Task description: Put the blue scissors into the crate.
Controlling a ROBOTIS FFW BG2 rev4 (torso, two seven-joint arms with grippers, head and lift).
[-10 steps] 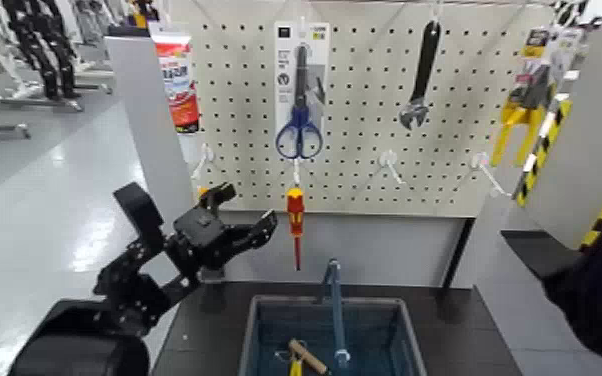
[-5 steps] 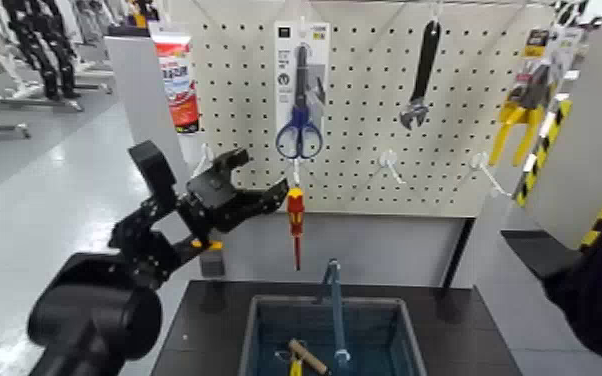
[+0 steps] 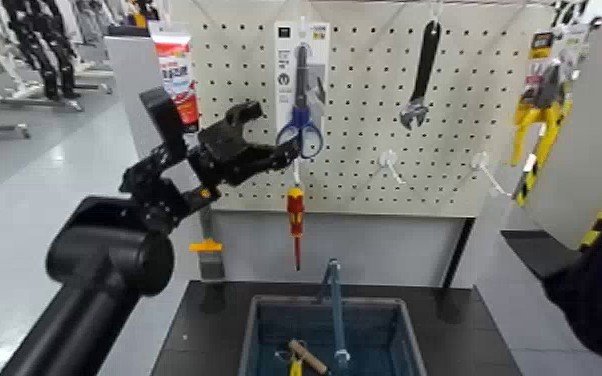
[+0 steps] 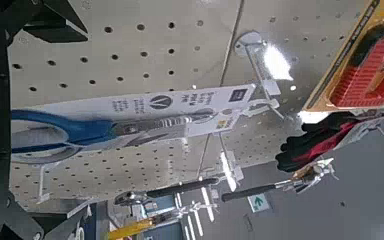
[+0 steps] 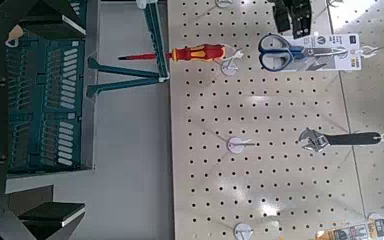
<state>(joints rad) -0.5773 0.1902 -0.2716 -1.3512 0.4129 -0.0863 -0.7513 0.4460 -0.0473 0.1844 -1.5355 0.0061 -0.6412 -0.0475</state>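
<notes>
The blue scissors (image 3: 300, 133) hang on their tall white card (image 3: 287, 48) high on the white pegboard. My left gripper (image 3: 269, 130) is open, raised to the card's lower left, with its fingertips beside the blue handles. In the left wrist view the blue handles (image 4: 40, 130) and the card (image 4: 185, 103) are close ahead. The blue-grey crate (image 3: 257, 318) with its upright blue handle (image 3: 335, 305) stands on the dark table below the board. It also shows in the right wrist view (image 5: 40, 100), between the wide-apart fingers of my right gripper (image 5: 25, 115). The scissors (image 5: 278, 48) show there too.
A red-and-yellow screwdriver (image 3: 295, 215) hangs just under the scissors. A wrench (image 3: 420, 80), a red-and-white tube (image 3: 177, 80) and yellow tools (image 3: 525, 110) also hang on the board. Bare hooks (image 3: 390, 162) stick out. A wooden-handled tool (image 3: 305, 355) lies in the crate.
My left arm has risen and swung to the right, from beside the screwdriver up to the scissors' handles. The gripper has stayed open. The yellow pliers at the right have swung a little.
</notes>
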